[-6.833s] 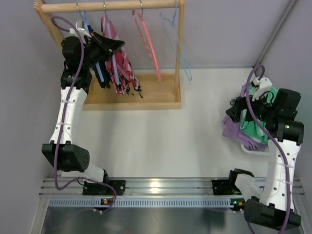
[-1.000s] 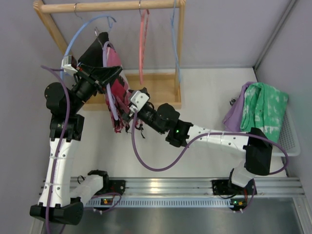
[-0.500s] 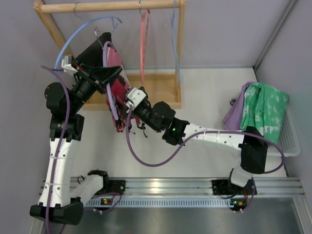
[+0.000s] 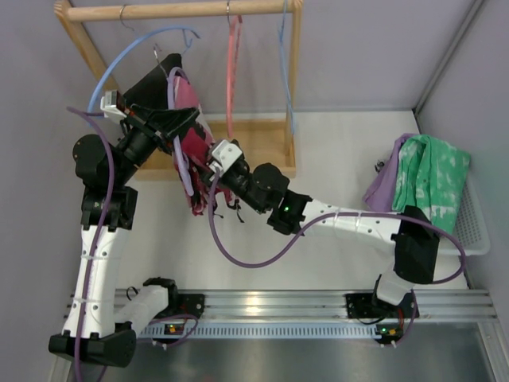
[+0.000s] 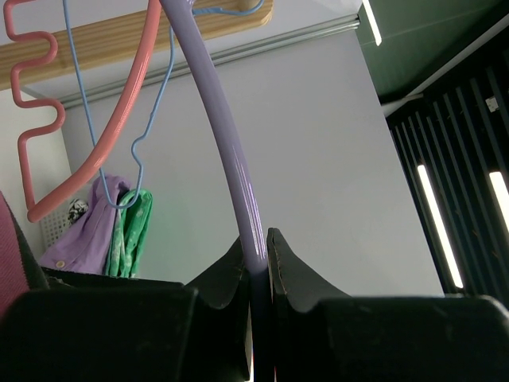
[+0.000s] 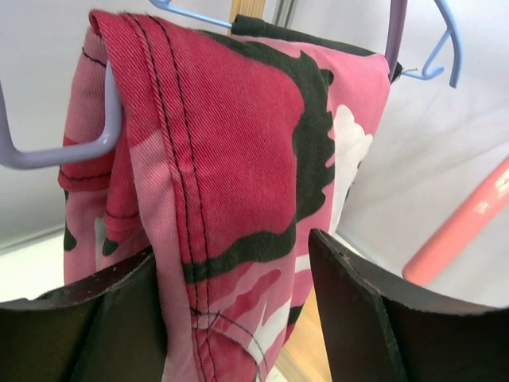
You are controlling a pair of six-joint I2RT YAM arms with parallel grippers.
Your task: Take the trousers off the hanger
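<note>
My left gripper is shut on the lilac hanger and holds it off the rail, in front of the rack. In the left wrist view its fingers pinch the hanger's bar. The magenta trousers hang folded over the hanger, dark strings dangling. My right gripper is open around them. In the right wrist view the trousers fill the gap between the jaws. The left finger touches the cloth and the right finger stands apart. The hanger's end shows at left.
The wooden rack holds a salmon hanger and a light-blue hanger. Another light-blue hanger with a black garment sits by my left gripper. A white basket with green-and-white cloth stands at right.
Since the oldest frame the left arm lifted the lilac hanger off the rail and the right arm crossed over from the basket. In the last second the right gripper edged further onto the trousers.
</note>
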